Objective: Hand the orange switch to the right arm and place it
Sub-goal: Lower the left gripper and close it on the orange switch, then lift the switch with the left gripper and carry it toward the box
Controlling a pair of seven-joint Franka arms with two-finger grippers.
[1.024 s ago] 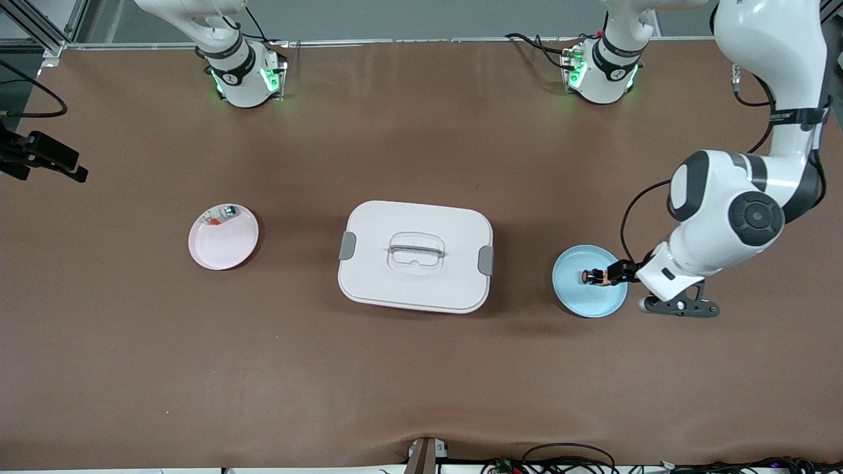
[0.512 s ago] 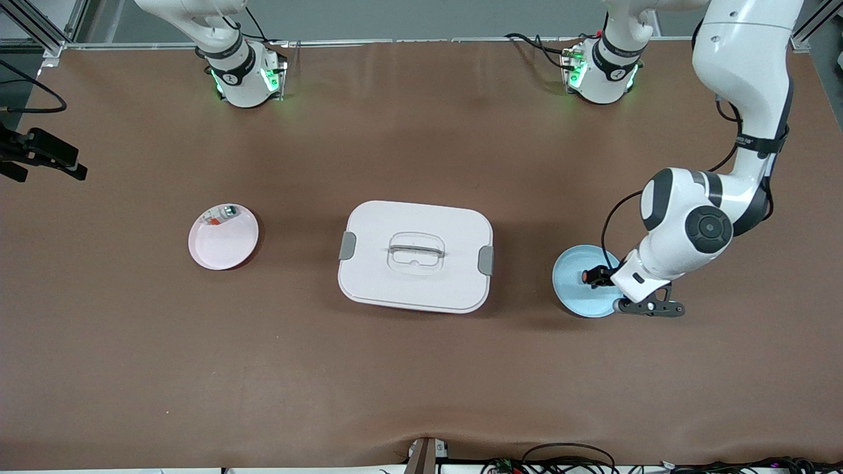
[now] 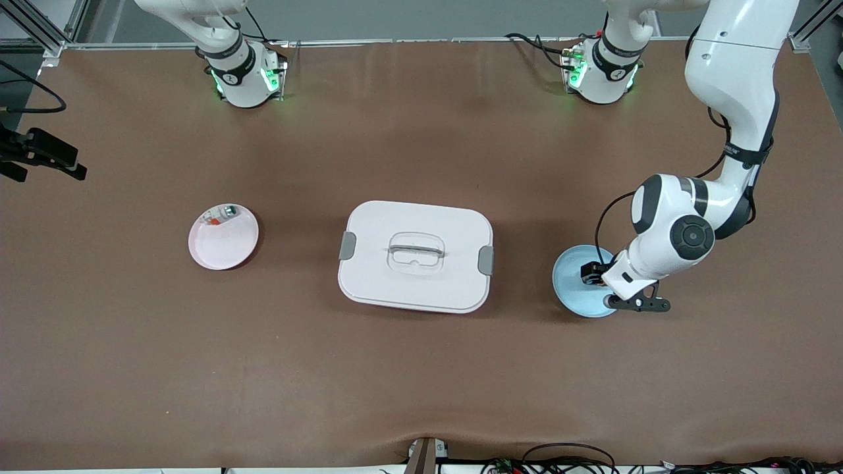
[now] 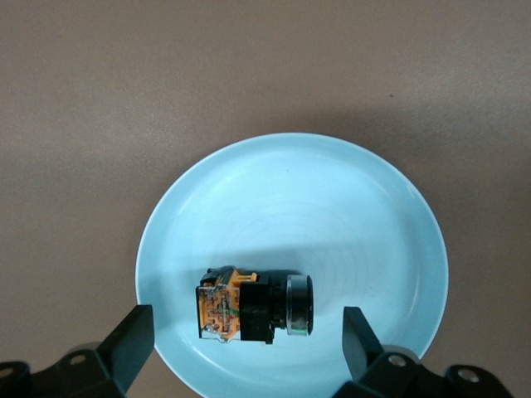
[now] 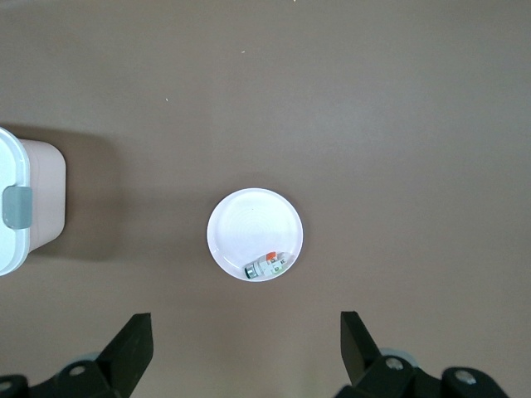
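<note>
Left tool [image 4: 245,348] over orange switch [image 4: 253,305] (fingers spread)

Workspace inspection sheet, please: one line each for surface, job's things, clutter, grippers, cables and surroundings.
Surface: brown table, wrinkle at the edge nearest the front camera.
Job's things: orange switch lies on its side in the blue plate.
Clutter: white lidded box mid-table; white plate holding a small white part.
Grippers: left gripper open, over the switch; right gripper open, high over the white plate.
Cables: bundle at the near edge.
Surroundings: two other robot arms at the far edge.
</note>
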